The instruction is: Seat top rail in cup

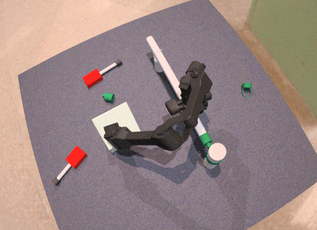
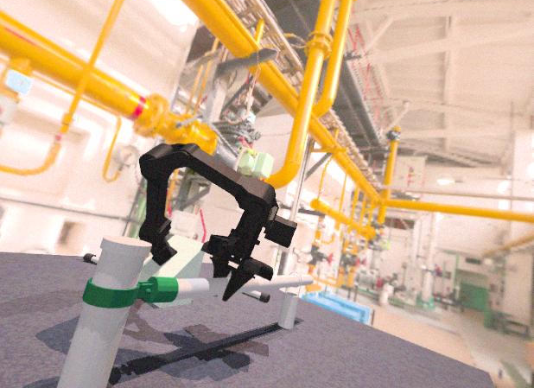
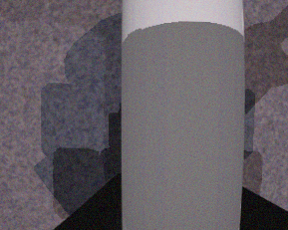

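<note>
The white rail [image 1: 166, 66] [image 2: 276, 283] [image 3: 183, 123] runs through the loop cap's thin loop on the short post [image 1: 159, 68] [image 2: 289, 311]. Its near end enters the mouth of the green rail-end cup [image 1: 205, 139] [image 2: 164, 289]; how deep it sits inside is hidden. The cup hangs on the green brace band [image 2: 108, 295] around the big post [image 2: 92, 341], a little below the post cap [image 1: 216, 151] [image 2: 126, 243]. Cup and rail look roughly in line. My gripper [image 2: 224, 285] [image 3: 168, 185] is shut on the rail between cup and loop, one finger on each side.
A pale green block [image 1: 120, 115] lies under the arm's base. Two red blocks [image 1: 92, 78] [image 1: 76, 157] with white rods, a loose green cup [image 1: 109, 97] and a green loop piece [image 1: 246, 86] lie on the dark mat [image 1: 77, 202], away from the rail.
</note>
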`<move>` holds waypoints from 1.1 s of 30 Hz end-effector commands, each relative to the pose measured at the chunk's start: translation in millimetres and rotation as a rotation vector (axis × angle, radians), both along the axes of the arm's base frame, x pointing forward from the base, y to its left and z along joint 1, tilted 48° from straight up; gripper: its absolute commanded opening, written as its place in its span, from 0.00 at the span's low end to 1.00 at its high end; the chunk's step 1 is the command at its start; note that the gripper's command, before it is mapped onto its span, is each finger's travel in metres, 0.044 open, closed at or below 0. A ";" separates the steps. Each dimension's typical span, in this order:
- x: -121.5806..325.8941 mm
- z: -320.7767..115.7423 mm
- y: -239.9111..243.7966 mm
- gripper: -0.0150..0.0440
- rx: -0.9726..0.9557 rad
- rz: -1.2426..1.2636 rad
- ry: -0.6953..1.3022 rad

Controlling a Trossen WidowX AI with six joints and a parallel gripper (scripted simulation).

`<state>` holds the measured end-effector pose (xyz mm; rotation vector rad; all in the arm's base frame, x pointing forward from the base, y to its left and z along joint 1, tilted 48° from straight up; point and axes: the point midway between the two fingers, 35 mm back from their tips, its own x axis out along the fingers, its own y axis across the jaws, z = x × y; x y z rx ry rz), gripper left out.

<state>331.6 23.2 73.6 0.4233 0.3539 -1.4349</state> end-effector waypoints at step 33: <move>0.2 3.9 2.5 0.25 -0.012 0.003 -0.001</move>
